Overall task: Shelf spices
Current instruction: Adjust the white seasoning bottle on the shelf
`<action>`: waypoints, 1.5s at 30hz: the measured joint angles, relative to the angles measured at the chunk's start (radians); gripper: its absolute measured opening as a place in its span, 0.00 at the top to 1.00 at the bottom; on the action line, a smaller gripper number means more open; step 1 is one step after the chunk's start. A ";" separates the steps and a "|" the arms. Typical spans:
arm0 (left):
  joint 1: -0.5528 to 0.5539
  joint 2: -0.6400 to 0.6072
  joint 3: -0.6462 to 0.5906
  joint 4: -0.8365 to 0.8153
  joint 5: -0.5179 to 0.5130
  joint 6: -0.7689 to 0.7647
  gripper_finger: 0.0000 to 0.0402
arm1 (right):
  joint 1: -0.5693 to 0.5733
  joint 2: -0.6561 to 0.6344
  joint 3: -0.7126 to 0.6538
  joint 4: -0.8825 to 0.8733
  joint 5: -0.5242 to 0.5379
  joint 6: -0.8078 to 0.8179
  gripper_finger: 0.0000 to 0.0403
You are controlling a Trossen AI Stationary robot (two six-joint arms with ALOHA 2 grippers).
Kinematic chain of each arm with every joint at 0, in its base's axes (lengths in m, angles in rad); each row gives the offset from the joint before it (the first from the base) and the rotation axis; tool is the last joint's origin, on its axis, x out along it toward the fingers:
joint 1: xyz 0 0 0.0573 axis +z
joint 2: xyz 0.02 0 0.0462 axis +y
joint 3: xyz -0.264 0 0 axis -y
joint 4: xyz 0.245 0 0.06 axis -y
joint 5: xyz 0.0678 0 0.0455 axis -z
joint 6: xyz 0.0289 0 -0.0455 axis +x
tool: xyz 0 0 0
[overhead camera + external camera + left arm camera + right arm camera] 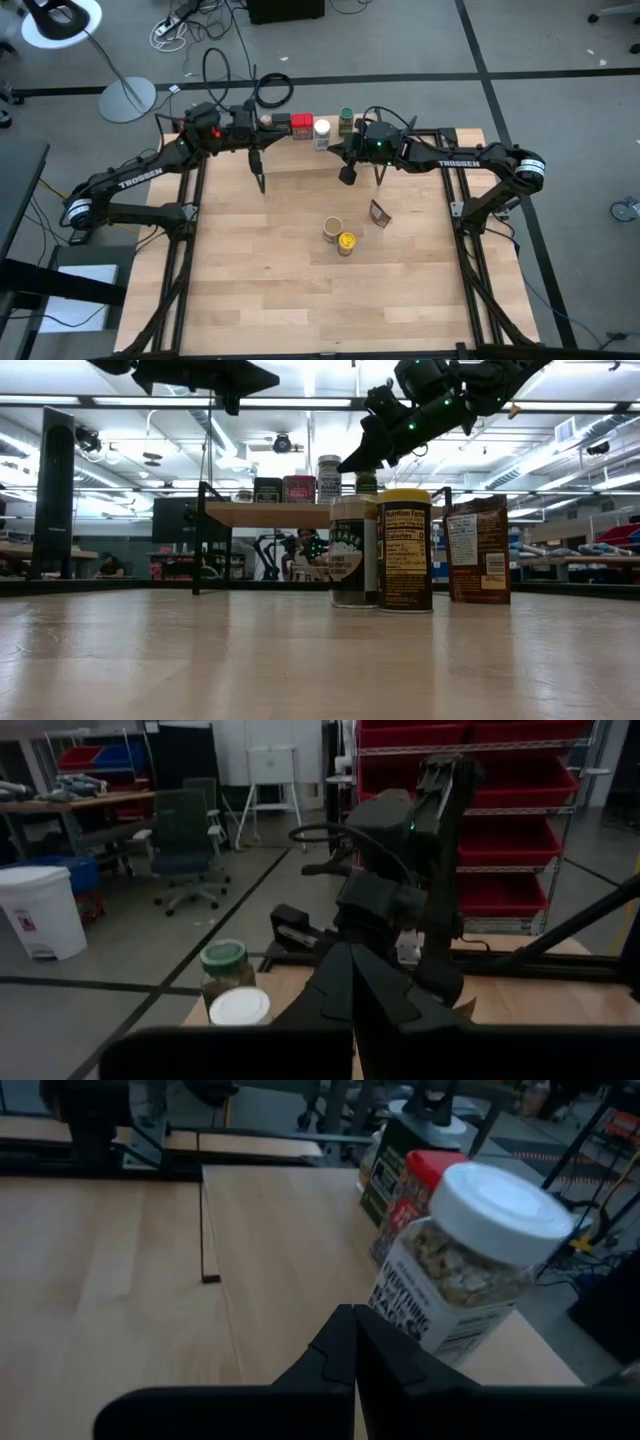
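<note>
Arms (135,178) read TROSSEN; yellow-lidded jar (405,550) shows "Nutrition Facts" (rest unreadable).

Closed left gripper (352,982), green-lidded jar (223,970), white-lidded jar (240,1007), right arm (405,870) beyond

The surface (260,290) is showing pale planked wood with a soft sheen. The white-lidded jar (470,1270) is looking like clear glossy plastic under a smooth lid. The red tin (425,1190) is gleaming like printed metal.
</note>
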State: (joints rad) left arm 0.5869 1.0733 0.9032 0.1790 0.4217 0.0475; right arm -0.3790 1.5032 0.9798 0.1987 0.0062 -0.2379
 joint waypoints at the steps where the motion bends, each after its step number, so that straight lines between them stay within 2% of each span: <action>1: 0.000 0.000 0.007 0.000 0.000 0.000 1.00 | -0.001 0.000 0.000 0.007 0.002 0.000 1.00; 9: 0.000 0.000 0.043 -0.045 0.000 0.003 1.00 | -0.032 0.003 0.018 0.009 0.013 0.023 1.00; 17: 0.000 0.000 0.043 -0.079 0.001 0.003 1.00 | -0.005 0.129 0.185 -0.124 0.003 0.000 1.00; 21: 0.000 0.000 0.043 -0.131 0.001 0.029 1.00 | 0.002 0.163 0.192 -0.130 0.008 -0.001 1.00; 32: 0.000 0.000 0.043 -0.121 0.000 0.056 1.00 | -0.005 0.183 0.193 -0.176 0.085 -0.008 1.00; 45: 0.000 0.000 0.043 -0.123 0.001 0.054 1.00 | -0.052 0.182 0.193 -0.179 0.070 -0.036 1.00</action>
State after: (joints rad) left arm 0.5869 1.0737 0.9466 0.0563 0.4225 0.1017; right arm -0.4306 1.6856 1.1728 0.0194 0.0757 -0.2736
